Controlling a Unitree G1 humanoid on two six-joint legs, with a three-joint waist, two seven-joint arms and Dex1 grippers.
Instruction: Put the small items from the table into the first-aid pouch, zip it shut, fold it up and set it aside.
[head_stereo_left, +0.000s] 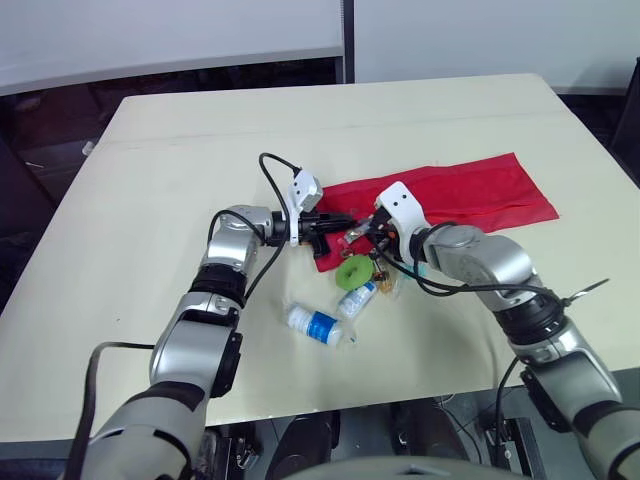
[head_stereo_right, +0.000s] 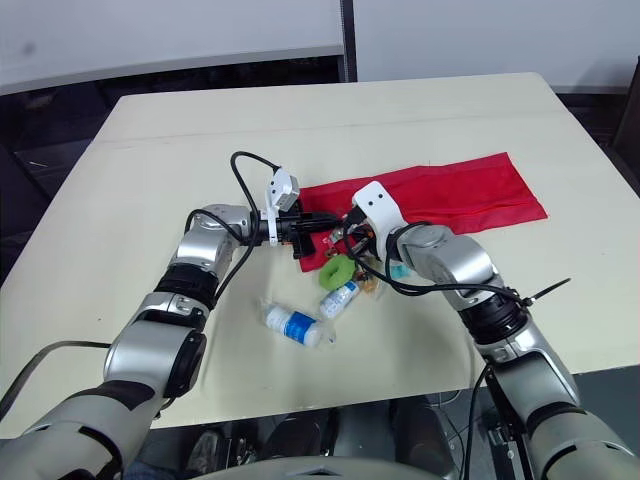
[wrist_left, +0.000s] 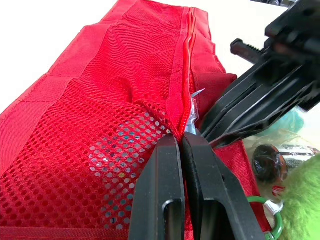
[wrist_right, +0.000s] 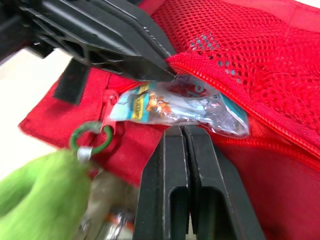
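Packet (wrist_right: 175, 107) at pouch (wrist_right: 240, 45) mouth; left claw (wrist_left: 181, 142) pinching pouch edge.

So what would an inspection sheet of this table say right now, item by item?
Surface: cream table, flat.
Job's things: red mesh pouch lying unfolded, zip open at the near end; clear packet in its mouth; green fuzzy toy and two small bottles on the table beside it.
Clutter: nothing seen.
Hands: left hand shut on the pouch's zip edge; right hand shut, tips at the packet.
Cables: black cable looping off the left wrist; second cable by the right forearm.
Surroundings: white panels and dark floor.
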